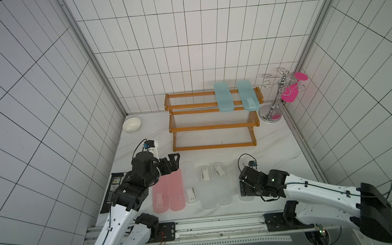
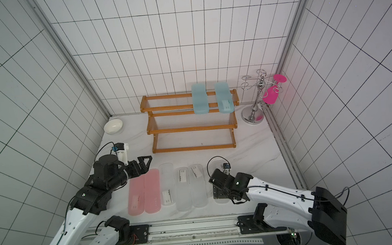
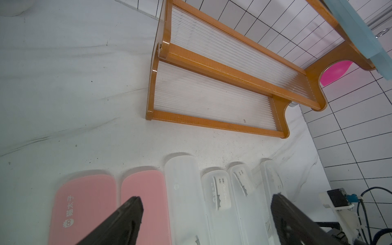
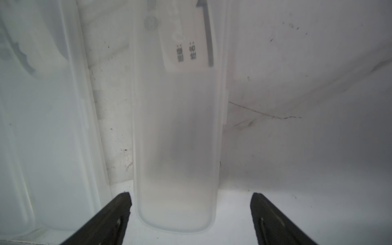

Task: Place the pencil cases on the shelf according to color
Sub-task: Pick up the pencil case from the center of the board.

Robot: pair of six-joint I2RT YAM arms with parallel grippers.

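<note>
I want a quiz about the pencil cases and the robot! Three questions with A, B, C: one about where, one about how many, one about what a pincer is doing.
1. Where on the shelf are the blue cases?
A) top tier
B) middle tier
C) bottom tier

2. How many pink cases lie on the table?
A) one
B) two
C) four

3. What is the right pincer doing?
A) shut on a pink case
B) open around the end of a clear case
C) shut on a blue case

Answers:
1 A: both blue ones lie across the top tier.
2 B: two pink ones lie side by side.
3 B: its fingers stand apart, one on each side of the clear case.
</note>
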